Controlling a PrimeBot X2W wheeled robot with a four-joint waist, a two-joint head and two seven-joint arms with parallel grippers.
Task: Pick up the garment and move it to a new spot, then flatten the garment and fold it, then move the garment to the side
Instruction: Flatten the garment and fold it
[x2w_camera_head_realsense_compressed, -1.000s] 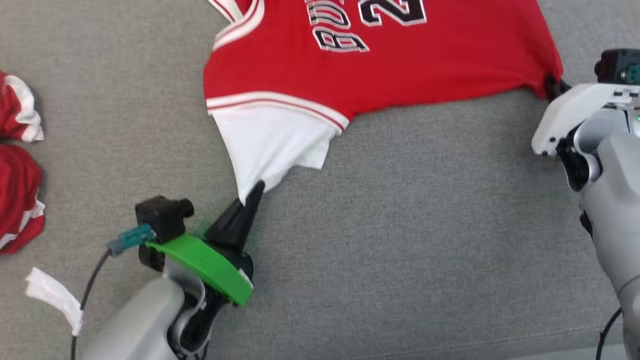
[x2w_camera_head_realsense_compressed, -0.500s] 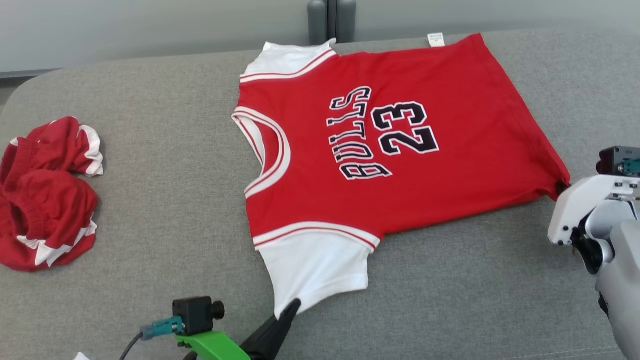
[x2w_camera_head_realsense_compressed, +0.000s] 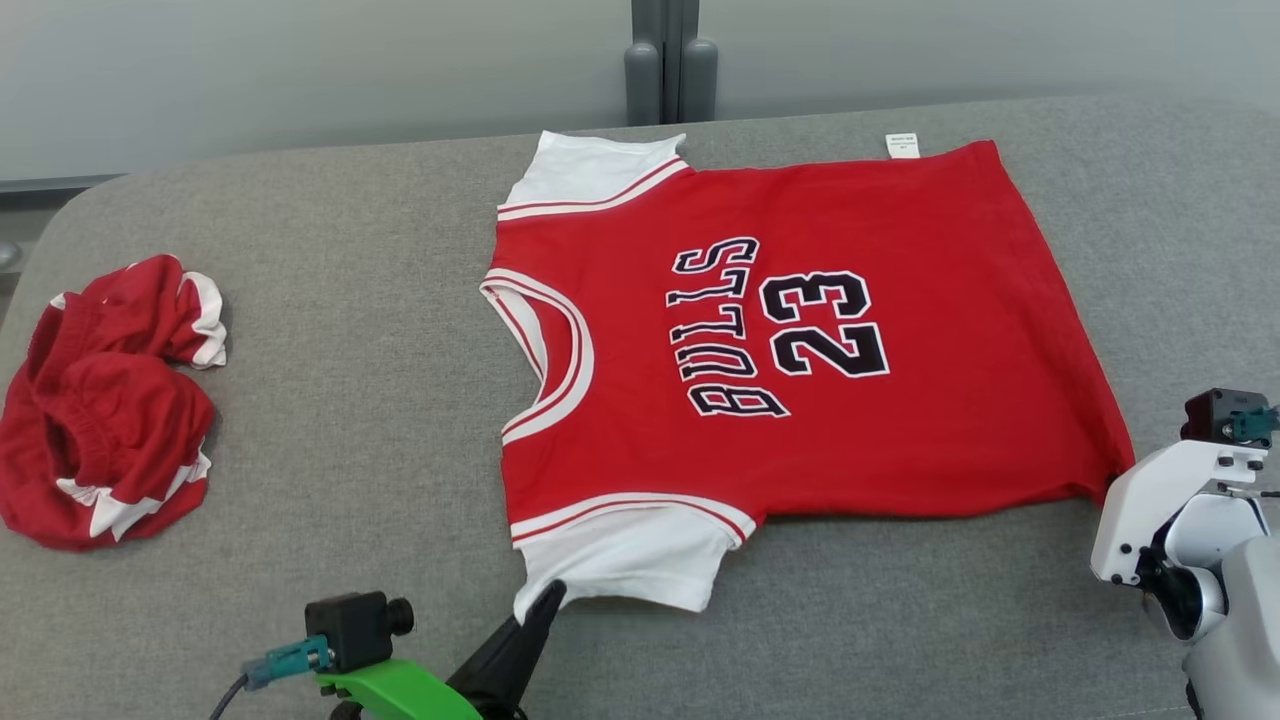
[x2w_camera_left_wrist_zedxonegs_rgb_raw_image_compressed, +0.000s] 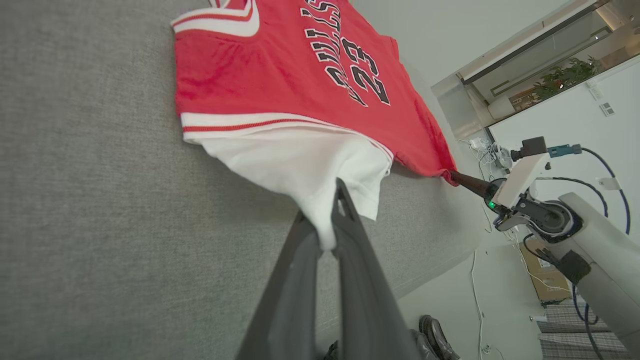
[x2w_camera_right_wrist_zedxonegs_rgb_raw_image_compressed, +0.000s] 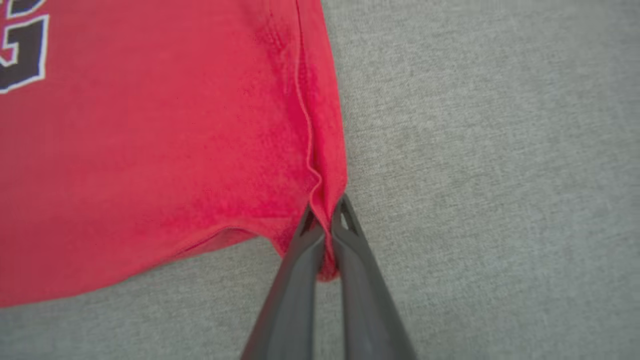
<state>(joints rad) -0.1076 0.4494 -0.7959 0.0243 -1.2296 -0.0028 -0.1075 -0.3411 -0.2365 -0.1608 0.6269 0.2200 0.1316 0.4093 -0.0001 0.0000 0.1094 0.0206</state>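
Head's come up and there's the whole shirt (x2w_camera_head_realsense_compressed: 900, 450), spread flat mid-bench (x2w_camera_head_realsense_compressed: 350, 400), and the white sleeve (x2w_camera_head_realsense_compressed: 620, 555) that was dragged to a point a second ago is still pulled to one. Left tool (x2w_camera_head_realsense_compressed: 548, 598) stays pinched on that sleeve's corner, right tool (x2w_camera_right_wrist_zedxonegs_rgb_raw_image_compressed: 327, 220) on the hem corner (both down at the cloth). Flattening looks done to me; folding comes next.

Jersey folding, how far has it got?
Done: the jersey lies spread flat on the grey pad. In hand: left tool pinches its white sleeve, right tool its red hem corner. Left: folding, then moving it aside.
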